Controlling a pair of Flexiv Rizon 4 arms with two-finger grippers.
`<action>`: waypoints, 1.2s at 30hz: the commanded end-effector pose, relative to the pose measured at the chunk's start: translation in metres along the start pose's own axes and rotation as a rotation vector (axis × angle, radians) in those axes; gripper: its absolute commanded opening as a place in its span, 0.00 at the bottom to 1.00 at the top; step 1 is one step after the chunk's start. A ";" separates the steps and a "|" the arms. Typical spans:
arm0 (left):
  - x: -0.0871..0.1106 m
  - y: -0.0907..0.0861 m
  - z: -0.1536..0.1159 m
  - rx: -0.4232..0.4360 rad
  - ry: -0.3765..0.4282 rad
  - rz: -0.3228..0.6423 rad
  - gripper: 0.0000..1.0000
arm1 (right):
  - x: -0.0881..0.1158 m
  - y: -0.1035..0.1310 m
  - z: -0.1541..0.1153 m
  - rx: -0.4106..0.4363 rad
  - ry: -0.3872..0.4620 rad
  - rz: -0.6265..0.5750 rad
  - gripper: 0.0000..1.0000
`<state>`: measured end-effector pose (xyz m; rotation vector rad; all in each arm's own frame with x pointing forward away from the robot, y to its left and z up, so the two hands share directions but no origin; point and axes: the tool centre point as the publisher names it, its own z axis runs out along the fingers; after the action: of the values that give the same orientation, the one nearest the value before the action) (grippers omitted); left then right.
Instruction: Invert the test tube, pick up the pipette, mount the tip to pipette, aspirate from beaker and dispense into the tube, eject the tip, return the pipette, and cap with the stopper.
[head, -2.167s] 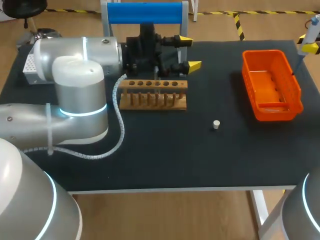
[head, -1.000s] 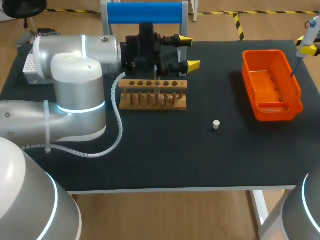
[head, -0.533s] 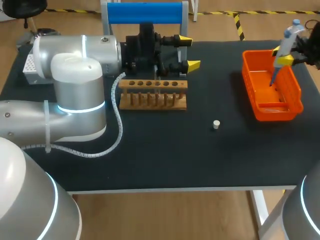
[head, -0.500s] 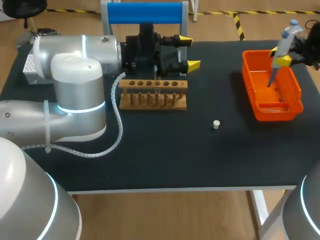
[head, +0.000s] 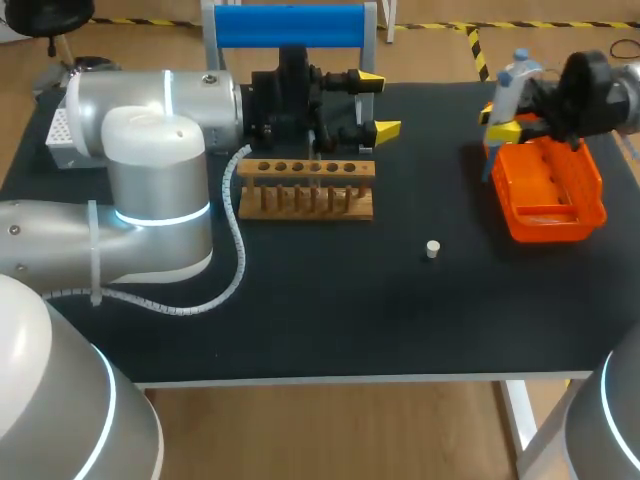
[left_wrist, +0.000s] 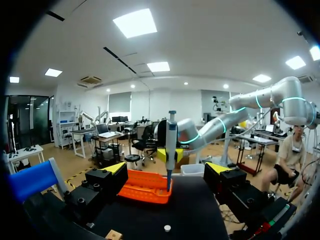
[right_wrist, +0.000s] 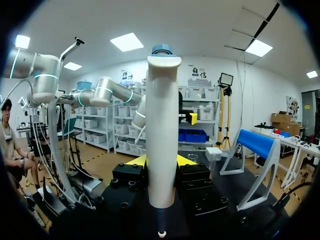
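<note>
Right fingers (right_wrist: 135, 161) clenched on the white, blue-capped plastic pipette (head: 510, 88).
Pipette upright by the orange plastic tray (head: 592, 206); left fingers (head: 388, 130) released.

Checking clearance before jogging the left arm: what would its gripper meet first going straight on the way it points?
Probably the pipette, held upright by the right gripper. It stands dead ahead between the left gripper's open fingers. The orange basket sits close by it, lower down. Depth and height are unclear, so treat this as likely, not certain.
</note>
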<state>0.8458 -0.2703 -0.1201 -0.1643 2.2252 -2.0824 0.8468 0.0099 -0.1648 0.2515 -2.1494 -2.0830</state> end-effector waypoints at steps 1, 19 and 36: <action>0.000 0.001 0.001 0.001 0.000 0.001 1.00 | 0.002 -0.001 0.025 0.000 -0.014 0.007 0.00; 0.000 0.001 0.001 0.001 0.000 0.001 1.00 | -0.008 -0.001 0.090 0.012 -0.010 0.035 0.00; 0.000 0.001 0.001 0.001 0.000 0.001 1.00 | -0.017 0.000 0.129 0.037 0.000 0.023 0.00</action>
<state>0.8458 -0.2704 -0.1201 -0.1643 2.2253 -2.0824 0.8343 0.1318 -0.1700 0.2284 -2.1788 -2.0377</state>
